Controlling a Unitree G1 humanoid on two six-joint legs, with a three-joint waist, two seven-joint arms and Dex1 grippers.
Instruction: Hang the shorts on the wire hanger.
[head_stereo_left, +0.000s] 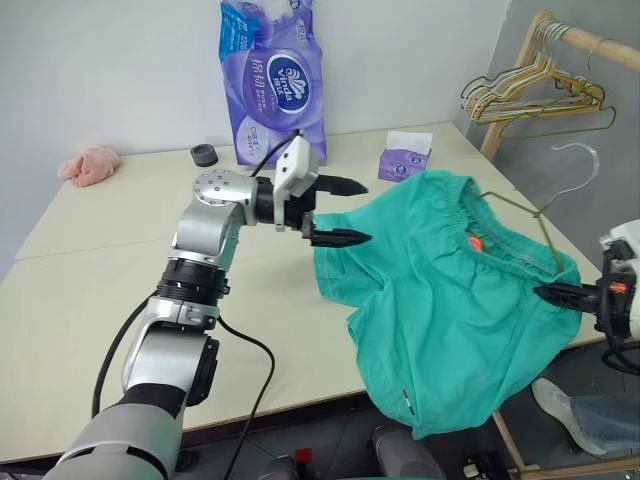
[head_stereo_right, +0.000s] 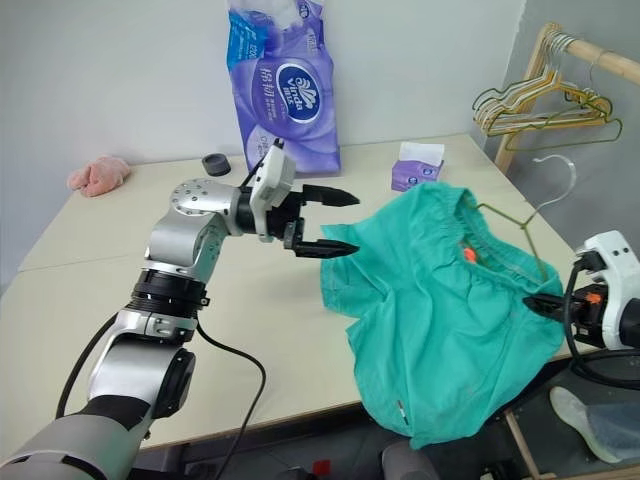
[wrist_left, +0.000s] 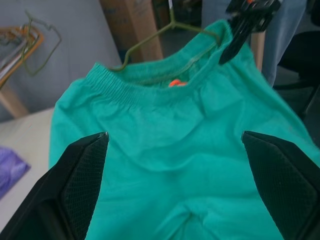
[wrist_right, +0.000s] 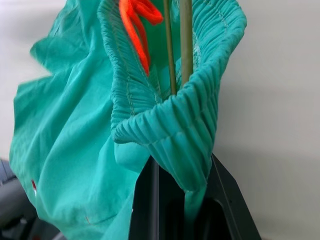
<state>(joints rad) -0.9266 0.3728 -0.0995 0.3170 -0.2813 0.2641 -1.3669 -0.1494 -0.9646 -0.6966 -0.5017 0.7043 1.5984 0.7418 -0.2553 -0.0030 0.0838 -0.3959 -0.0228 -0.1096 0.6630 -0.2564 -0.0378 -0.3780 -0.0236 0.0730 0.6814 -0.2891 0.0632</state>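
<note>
1. Pink cloth lump (head_stereo_left: 90, 164): far left on the counter (head_stereo_left: 90, 290), well apart from both sets of fingers.
2. Black round cap (head_stereo_left: 204, 154): on the counter, behind the left arm.
3. Purple tissue pack (head_stereo_left: 272, 80): upright against the wall, behind the left fingers.
4. Left gripper (head_stereo_left: 342, 212): fingers (wrist_left: 82, 187) released and spread wide, pointing sideways toward the shorts, holding nothing; the near edge of the cloth lies just beside the lower fingertip.
5. Small purple tissue box (head_stereo_left: 405, 157): on the counter, beyond the left fingers, just behind the shorts.
6. Shorts (head_stereo_left: 440, 300): teal-green, spread between the two sets of fingers, lower part draped over the counter's front edge; orange drawstring (head_stereo_left: 475, 242) inside the gathered waistband.
7. Wire hanger (head_stereo_left: 525, 212): olive wire running through the waistband, hook rising clear above the cloth, lower end at the right fingers.
8. Right gripper (head_stereo_left: 552, 294): fingers clenched on the waistband corner of the shorts, with the hanger wire passing into the same bunched fold.
9. Spare hangers (head_stereo_left: 535, 90): on a wooden rail, far right, above the right fingers.
</note>
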